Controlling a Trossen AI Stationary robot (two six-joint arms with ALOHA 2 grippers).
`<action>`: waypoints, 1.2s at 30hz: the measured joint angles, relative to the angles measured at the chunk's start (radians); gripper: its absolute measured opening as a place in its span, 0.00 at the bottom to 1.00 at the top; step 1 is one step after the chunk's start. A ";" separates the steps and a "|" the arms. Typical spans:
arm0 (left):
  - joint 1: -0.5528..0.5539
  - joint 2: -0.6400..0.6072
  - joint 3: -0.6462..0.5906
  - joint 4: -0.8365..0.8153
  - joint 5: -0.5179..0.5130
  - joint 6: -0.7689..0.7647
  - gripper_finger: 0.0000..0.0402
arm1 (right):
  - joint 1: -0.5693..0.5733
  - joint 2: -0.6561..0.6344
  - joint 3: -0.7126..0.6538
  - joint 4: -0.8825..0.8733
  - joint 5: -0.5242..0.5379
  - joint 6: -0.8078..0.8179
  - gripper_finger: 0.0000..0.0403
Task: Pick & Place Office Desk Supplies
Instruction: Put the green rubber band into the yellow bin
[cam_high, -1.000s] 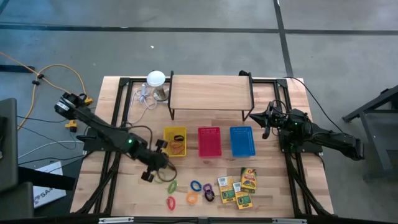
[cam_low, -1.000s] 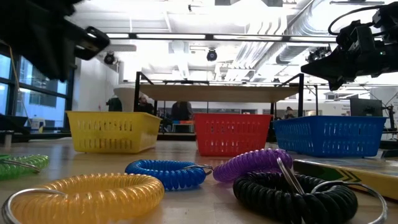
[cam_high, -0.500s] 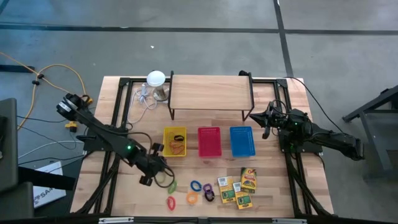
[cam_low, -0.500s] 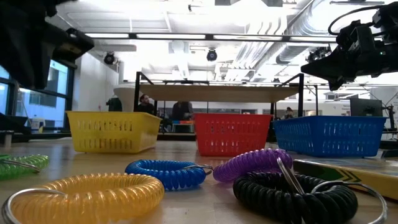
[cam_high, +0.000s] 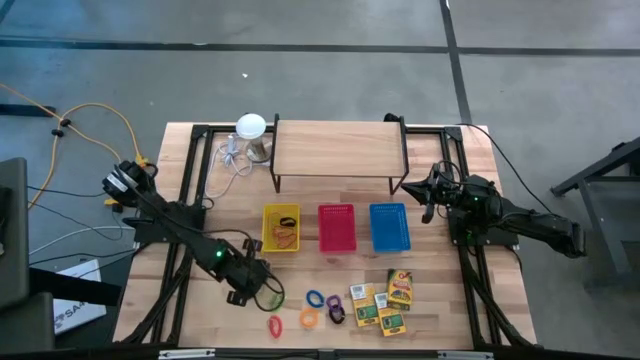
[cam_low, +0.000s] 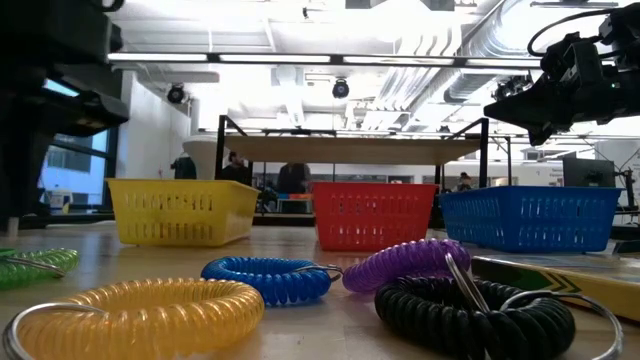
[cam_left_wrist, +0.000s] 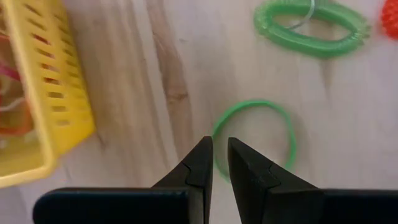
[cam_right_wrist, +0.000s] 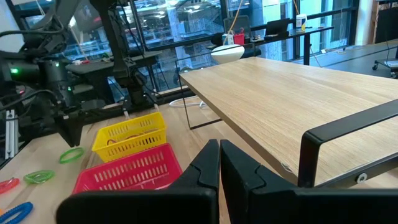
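My left gripper (cam_high: 248, 287) (cam_left_wrist: 219, 152) hangs low over the table in front of the yellow basket (cam_high: 282, 228), fingers a narrow gap apart, just above the near edge of a thin green rubber band (cam_left_wrist: 252, 134). It touches nothing that I can see. A green coil ring (cam_left_wrist: 311, 28) lies flat beyond the band. Red (cam_high: 274, 325), orange (cam_high: 308, 318), blue (cam_high: 315, 298) and dark rings and small yellow-and-green card boxes (cam_high: 382, 305) lie near the front edge. My right gripper (cam_high: 428, 200) (cam_right_wrist: 219, 155) is shut and empty, held high by the shelf's right end.
Red (cam_high: 336, 227) and blue (cam_high: 389, 226) baskets stand beside the yellow one, which holds rubber bands. A wooden shelf on black legs (cam_high: 340, 150) spans the back. A white round-topped object with a cable (cam_high: 250, 128) stands at the back left.
My left gripper has moved from beside the yellow basket toward the table's near edge and down, and now stands over the thin green rubber band.
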 joint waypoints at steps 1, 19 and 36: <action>-0.005 0.003 0.000 0.000 -0.001 -0.002 0.11 | 0.000 0.000 0.000 0.000 0.000 0.000 0.00; -0.011 0.060 0.000 0.029 -0.007 -0.050 0.11 | 0.000 0.000 0.000 0.000 0.000 0.000 0.00; -0.008 0.104 0.000 0.042 -0.023 -0.046 0.11 | 0.000 0.000 0.000 0.000 0.000 0.000 0.00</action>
